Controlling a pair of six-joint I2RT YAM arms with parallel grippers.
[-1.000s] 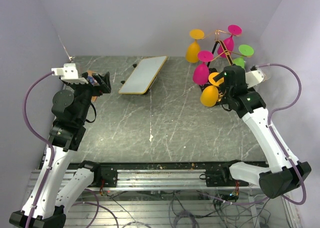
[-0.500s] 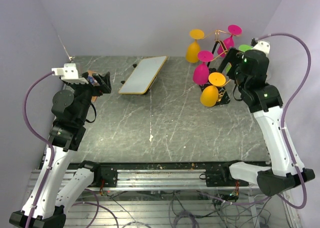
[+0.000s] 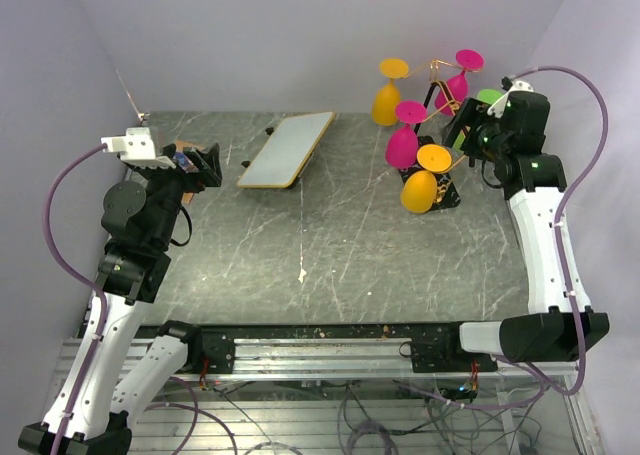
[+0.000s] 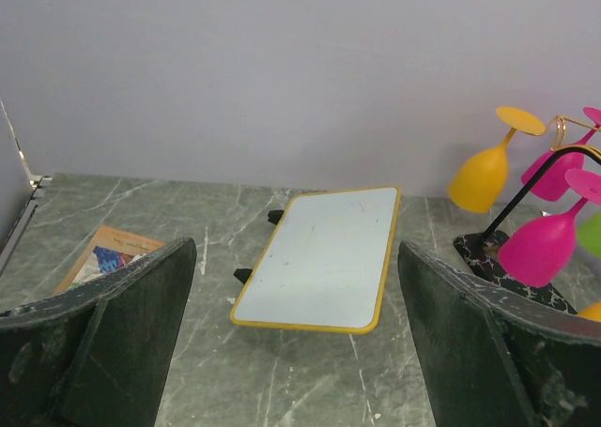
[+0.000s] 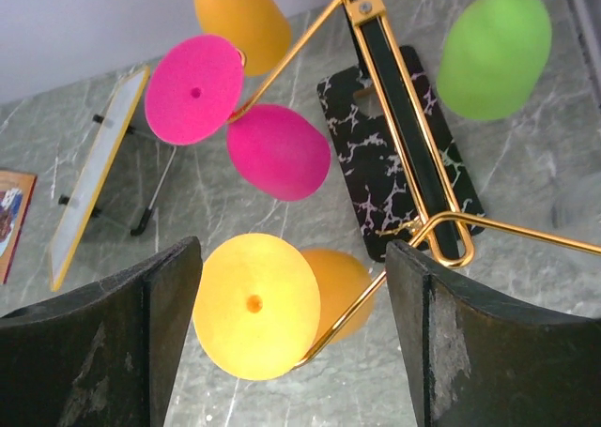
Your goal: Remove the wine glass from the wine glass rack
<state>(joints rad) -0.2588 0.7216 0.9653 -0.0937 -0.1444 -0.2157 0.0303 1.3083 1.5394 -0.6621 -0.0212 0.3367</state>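
The wine glass rack [image 3: 446, 95] stands at the far right, gold wire arms over a black veined base [image 5: 385, 155]. Several wine glasses hang upside down from it. The nearest is orange [image 3: 422, 183], its round foot [image 5: 254, 305] facing the right wrist camera. My right gripper [image 3: 463, 130] hovers by the rack's right side, open; in its wrist view the orange foot shows between the fingers [image 5: 141, 333], touching neither. A pink glass [image 5: 275, 150] and a green one [image 5: 493, 56] hang beyond. My left gripper [image 3: 203, 165] is open and holds nothing, far to the left.
A yellow-rimmed white board [image 3: 288, 149] leans on a small stand at the back centre. A small printed card [image 4: 108, 256] lies flat near the left wall. Walls close in on the left, back and right.
My right arm has risen a little and turned its gripper, still near the orange glass. Its jaws have narrowed a little. The left arm has not moved.
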